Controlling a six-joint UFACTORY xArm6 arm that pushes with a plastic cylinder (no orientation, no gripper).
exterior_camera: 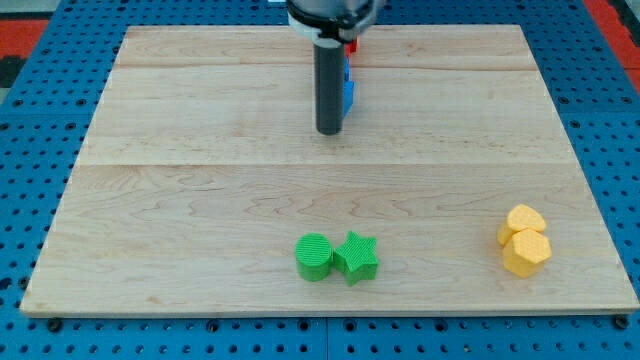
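My tip (pixel 328 130) rests on the wooden board (pixel 200 200) near the view's top centre. Right beside the rod, on its right, a blue block (pixel 349 90) peeks out, mostly hidden; whether the tip touches it I cannot tell. A sliver of a red block (pixel 352 45) shows just above the blue one, also behind the rod. Far below, near the view's bottom, a green cylinder (pixel 314 257) and a green star (pixel 356 257) sit side by side, touching.
Two yellow blocks sit together at the view's lower right, a yellow one (pixel 524 219) above and a yellow hexagon (pixel 526 253) below it. A blue pegboard (pixel 40 120) surrounds the board on all sides.
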